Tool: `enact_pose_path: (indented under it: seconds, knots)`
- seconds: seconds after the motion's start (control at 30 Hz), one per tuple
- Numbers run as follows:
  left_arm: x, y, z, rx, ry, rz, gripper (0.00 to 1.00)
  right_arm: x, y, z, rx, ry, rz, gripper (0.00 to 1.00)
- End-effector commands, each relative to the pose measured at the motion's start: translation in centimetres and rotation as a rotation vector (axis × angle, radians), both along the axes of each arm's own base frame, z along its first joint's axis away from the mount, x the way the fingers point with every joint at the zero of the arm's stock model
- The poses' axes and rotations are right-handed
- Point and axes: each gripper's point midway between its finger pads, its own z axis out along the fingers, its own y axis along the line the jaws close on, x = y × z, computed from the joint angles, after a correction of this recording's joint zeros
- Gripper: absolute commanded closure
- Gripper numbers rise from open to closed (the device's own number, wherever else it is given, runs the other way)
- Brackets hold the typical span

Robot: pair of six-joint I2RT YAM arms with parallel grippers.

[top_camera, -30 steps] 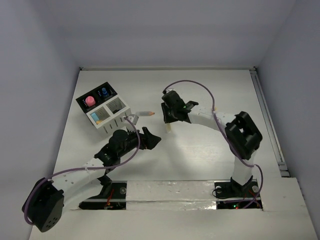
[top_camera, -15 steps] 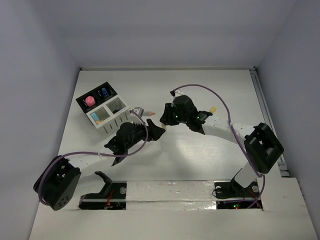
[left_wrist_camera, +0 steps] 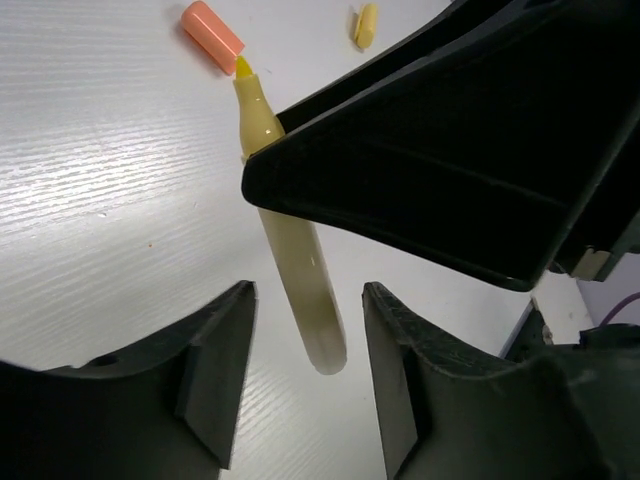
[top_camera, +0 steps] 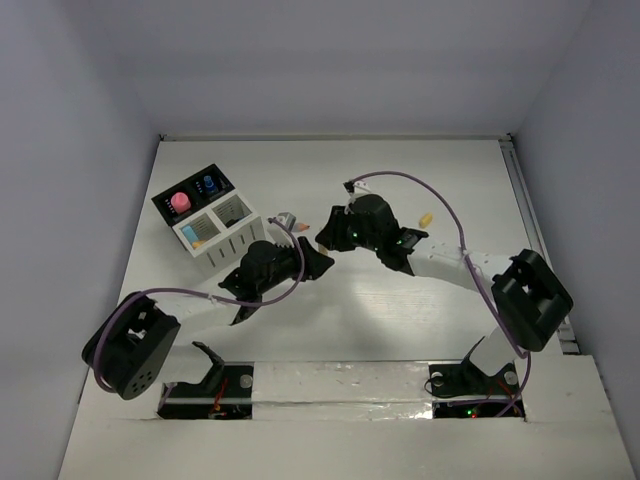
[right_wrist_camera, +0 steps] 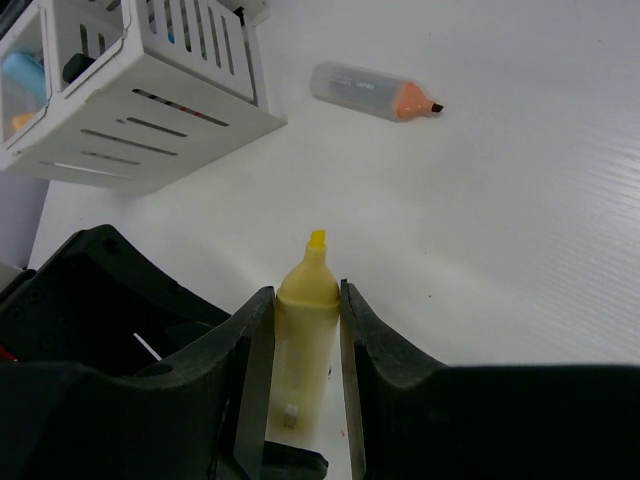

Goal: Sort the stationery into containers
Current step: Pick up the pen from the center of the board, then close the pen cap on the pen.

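Now the right gripper (right_wrist_camera: 305, 300) is clenched on a yellow plastic highlighter (left_wrist_camera: 292, 262) with its cap off. The barrel is squeezed between the two black fingers and the chisel tip sticks out ahead of them.

The left gripper (top_camera: 316, 260) sits right up against the right one, nose to nose over the white table (top_camera: 400, 330). Its jaws are released and straddle the highlighter's blunt rear end. In the left wrist view a strip of table shows on either side of the barrel, so neither finger (left_wrist_camera: 215, 360) touches it.

Beyond the highlighter's tip, out ahead of the right gripper, a translucent grey marker with an orange collar and dark nib (right_wrist_camera: 370, 92) lies flat on the table, apart from both grippers. From the left wrist an orange cap (left_wrist_camera: 212, 22) shows just past that same tip.

Ahead and to the left of the right gripper stands the square organizer block (top_camera: 228, 243), with two black and two white slotted compartments.
- One black compartment holds a pink round-topped item (top_camera: 180, 202).
- The other black compartment holds a small blue-capped bottle (top_camera: 208, 184).
- A white compartment holds light blue and orange pieces (top_camera: 198, 233).

Behind the right gripper, well off beside its forearm, a small yellow-orange stick (top_camera: 427, 216) lies alone on the table.
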Motion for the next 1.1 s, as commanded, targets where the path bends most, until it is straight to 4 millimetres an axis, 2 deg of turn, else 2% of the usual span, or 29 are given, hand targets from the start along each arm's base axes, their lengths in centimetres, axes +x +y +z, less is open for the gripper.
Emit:
enact_pose_path:
  seconds: [0.0, 0.17, 0.27, 0.3, 0.4, 0.43, 0.47, 0.57, 0.6, 0.67, 0.7, 0.77, 0.8, 0.83, 0.9, 0.93, 0.97, 1.0, 1.03, 1.07]
  knots:
    - [0.9, -1.1, 2.9, -0.06, -0.069, -0.018, 0.57, -0.1, 1.1, 3.7, 0.105, -0.086, 0.01, 0.94]
    - [1.2, -1.1, 3.3, -0.066, -0.085, -0.003, 0.74, -0.4, 1.1, 3.7, 0.111, -0.083, 0.023, 0.94]
    - [1.4, -1.0, 3.5, -0.064, -0.096, 0.006, 0.88, -1.0, 1.3, 3.5, 0.12, -0.075, 0.034, 0.94]
    - [1.4, -1.0, 3.5, -0.062, -0.095, 0.006, 1.0, -1.1, 1.2, 3.2, 0.121, -0.067, 0.029, 0.94]
    - [1.2, -1.1, 3.3, -0.046, -0.096, 0.0, 1.0, -1.1, 0.9, 3.4, 0.128, -0.071, 0.017, 0.92]
    - [1.2, -0.9, 2.9, -0.033, -0.09, 0.005, 1.0, -1.2, 0.9, 3.4, 0.126, -0.069, 0.015, 0.89]
    - [1.2, -0.8, 2.7, -0.024, -0.091, 0.009, 1.0, -1.2, 0.8, 3.5, 0.128, -0.067, 0.012, 0.76]
    - [0.9, -0.2, 2.0, 0.02, -0.093, 0.024, 1.0, -0.5, -0.4, 3.8, 0.107, -0.076, -0.033, 0.56]
    - [0.9, 0.1, 2.2, 0.023, -0.104, 0.033, 1.0, -0.4, -0.9, 4.8, 0.125, -0.086, -0.041, 0.44]
    - [0.8, 0.8, 1.8, 0.05, -0.108, 0.05, 1.0, -0.2, -2.2, 4.9, 0.133, -0.077, -0.065, 0.36]
    - [0.7, 1.0, 2.2, 0.049, -0.12, 0.054, 1.0, 0.5, -3.7, 6.1, 0.155, -0.092, -0.099, 0.32]
    - [0.6, 1.4, 2.1, 0.067, -0.131, 0.058, 1.0, 0.9, -5.6, 5.7, 0.142, -0.087, -0.138, 0.31]
    - [0.5, 1.5, 2.6, 0.064, -0.145, 0.057, 1.0, 1.9, -7.5, 6.0, 0.136, -0.097, -0.191, 0.32]
    - [0.4, 1.6, 2.6, 0.07, -0.145, 0.054, 1.0, 2.1, -8.7, 5.1, 0.102, -0.066, -0.222, 0.35]
    - [0.3, 1.7, 3.1, 0.077, -0.168, 0.047, 1.0, 3.4, -11.4, 4.2, 0.046, -0.054, -0.32, 0.51]
    - [0.2, 1.8, 3.1, 0.084, -0.171, 0.045, 1.0, 4.1, -14.2, 2.7, -0.007, -0.009, -0.399, 0.59]
    - [0.1, 1.9, 3.1, 0.097, -0.184, 0.04, 1.0, 4.6, -15.8, 2.2, -0.028, 0.01, -0.45, 0.68]
    - [0.0, 2.1, 3.5, 0.095, -0.198, 0.041, 1.0, 5.0, -17.5, 1.6, -0.056, 0.021, -0.504, 0.84]
    - [-0.1, 2.3, 3.4, 0.104, -0.2, 0.042, 1.0, 5.8, -20.3, 0.7, -0.084, 0.049, -0.577, 0.9]
    - [-0.2, 2.4, 3.4, 0.109, -0.204, 0.04, 1.0, 6.1, -21.6, 0.1, -0.104, 0.065, -0.608, 0.94]
